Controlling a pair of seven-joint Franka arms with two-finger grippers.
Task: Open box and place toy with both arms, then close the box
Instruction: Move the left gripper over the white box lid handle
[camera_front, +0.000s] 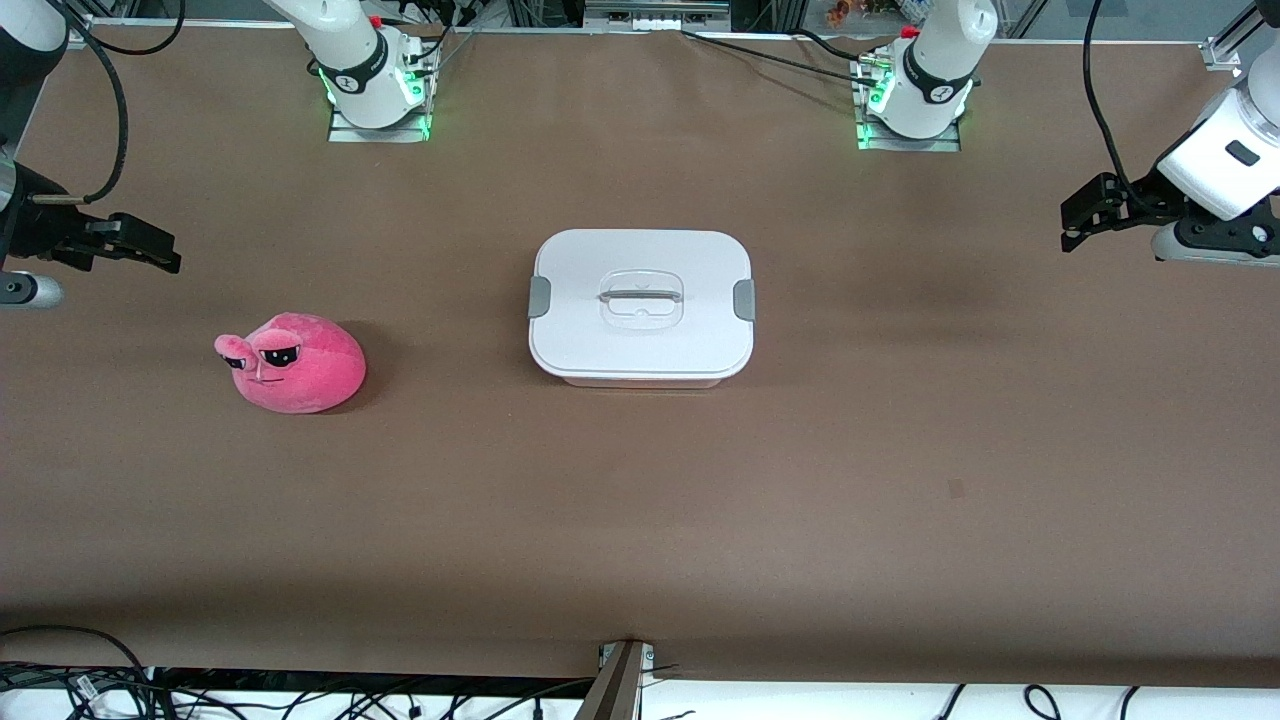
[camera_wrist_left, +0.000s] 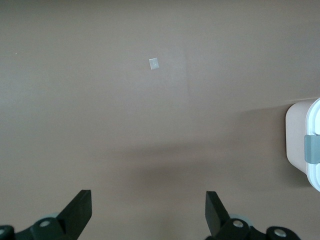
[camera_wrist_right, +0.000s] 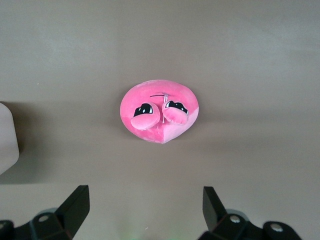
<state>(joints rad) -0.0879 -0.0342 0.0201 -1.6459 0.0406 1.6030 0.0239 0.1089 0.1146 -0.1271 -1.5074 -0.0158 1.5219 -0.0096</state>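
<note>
Clips (camera_front: 540, 296) first — both pincers, left (camera_front: 1072, 222) and right (camera_front: 160, 250), hang spread and empty over the worktop (camera_front: 900, 450), so release each grey latch evenly before lifting the box (camera_front: 641, 305) lid.

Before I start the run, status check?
Left gripper and right gripper open, empty, waiting at table ends. Box shut, clips down. Toy on table. Nothing in the way.

Both arms are glossy white with black joint bands, and green lights glow at their bases. Each ends in a matte black claw, left claw (camera_front: 1075, 222) and right claw (camera_front: 150, 250), with wedge-shaped fingers (camera_wrist_left: 80, 207). Black cables loop along the upper links.
</note>
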